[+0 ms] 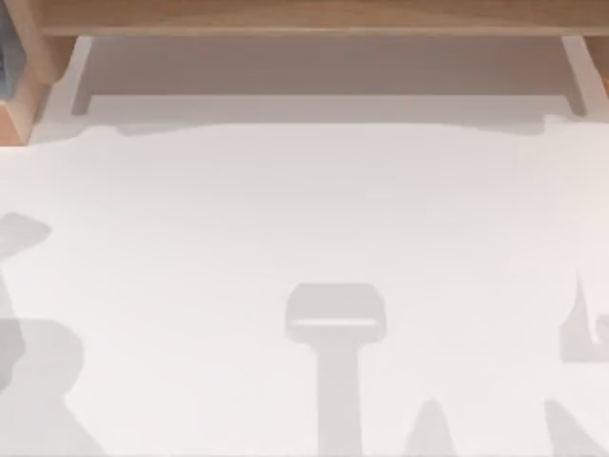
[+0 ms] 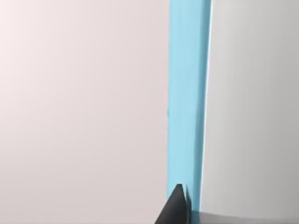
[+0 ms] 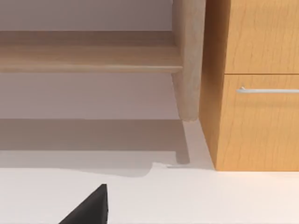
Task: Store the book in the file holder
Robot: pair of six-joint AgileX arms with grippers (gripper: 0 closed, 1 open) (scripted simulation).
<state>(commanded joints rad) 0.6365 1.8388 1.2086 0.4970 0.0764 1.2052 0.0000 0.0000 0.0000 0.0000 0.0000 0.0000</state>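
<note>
Showing 1 blue book [image 2: 187,93], 1 left gripper fingertip [image 2: 176,207], white table [image 1: 304,219]

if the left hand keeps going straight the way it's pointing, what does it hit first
Most likely the upright light-blue panel: in the left wrist view the left hand's dark fingertip sits right at its base. Depth is unclear, so contact distance can't be judged.

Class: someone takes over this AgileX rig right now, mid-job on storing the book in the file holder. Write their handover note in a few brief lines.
Left gripper: a dark fingertip beside a blue upright strip; whether that is the book or the holder is unclear.
Right gripper: low over the white table, facing a wooden cabinet with a drawer handle.
Top view: arm shadows on the table.
Done: cannot confirm.
Left: locate book and holder, verify storage.
</note>
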